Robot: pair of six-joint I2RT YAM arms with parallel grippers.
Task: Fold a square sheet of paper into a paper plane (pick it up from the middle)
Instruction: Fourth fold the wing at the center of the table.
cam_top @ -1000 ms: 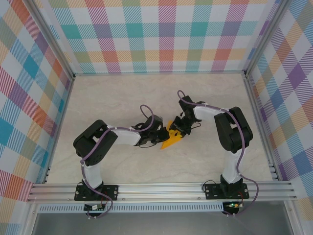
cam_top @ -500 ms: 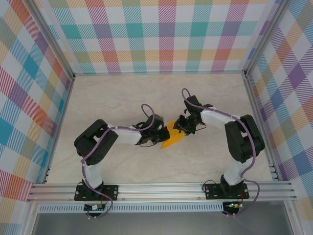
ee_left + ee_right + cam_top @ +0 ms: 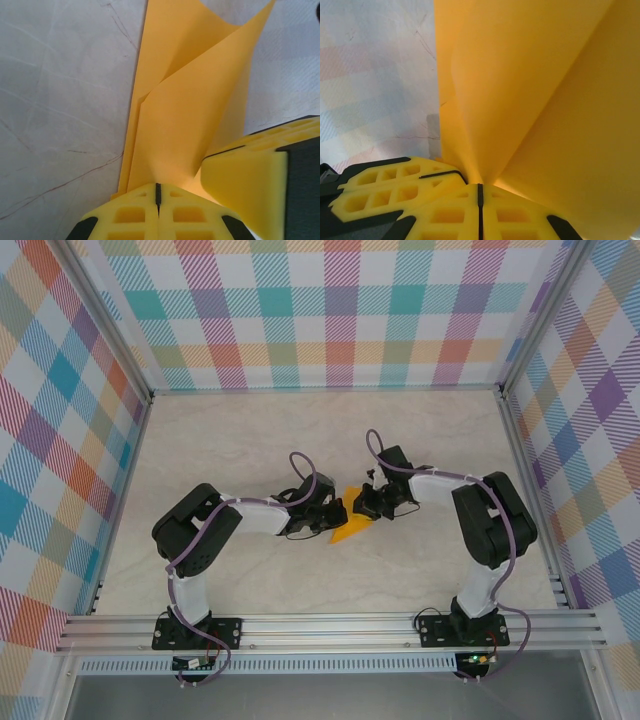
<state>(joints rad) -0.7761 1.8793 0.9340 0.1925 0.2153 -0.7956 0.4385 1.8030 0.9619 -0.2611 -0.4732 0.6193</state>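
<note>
Paper [image 3: 190, 100] folded lengthwise into layered flaps, probably about midway; left tool [image 3: 157, 195] and right tool [image 3: 480, 197] each pinch it over bench [image 3: 230, 440]; further folds left to do.

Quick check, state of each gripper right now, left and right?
Left gripper: closed, pinching the folded paper.
Right gripper: closed, pinching the same folded paper.

Paper [image 3: 351, 531] between left hand [image 3: 157, 192], right hand [image 3: 480, 192]

Overhead plus wrist close-ups on paper [image 3: 185, 115]
</note>
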